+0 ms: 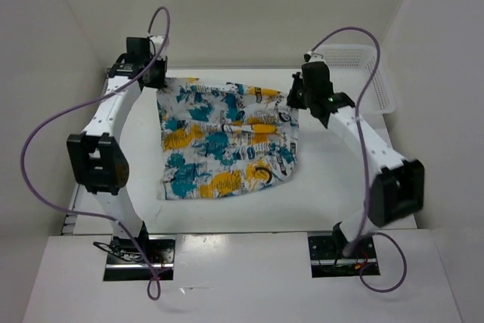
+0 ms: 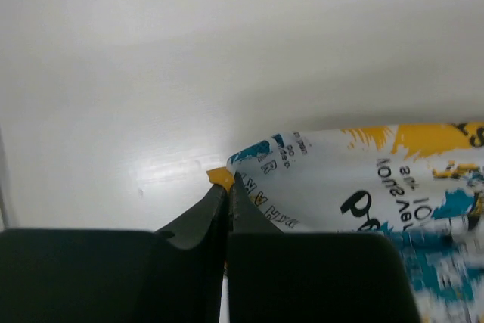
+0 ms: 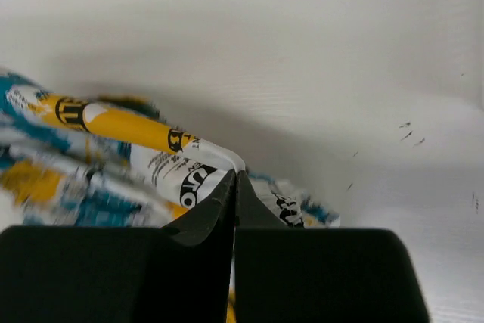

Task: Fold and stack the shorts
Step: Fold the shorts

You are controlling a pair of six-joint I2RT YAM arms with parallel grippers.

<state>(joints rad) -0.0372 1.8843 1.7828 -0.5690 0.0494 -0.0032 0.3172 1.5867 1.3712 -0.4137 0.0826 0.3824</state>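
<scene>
Your left gripper (image 2: 229, 184) fully closed, pinching far-left corner of soft white fabric shorts (image 1: 227, 141) with teal, yellow, black print; shorts spread on white table (image 1: 333, 187), left of white plastic mesh basket (image 1: 363, 73); your right gripper (image 3: 236, 181) fully closed, pinching shorts' corner nearest basket
</scene>
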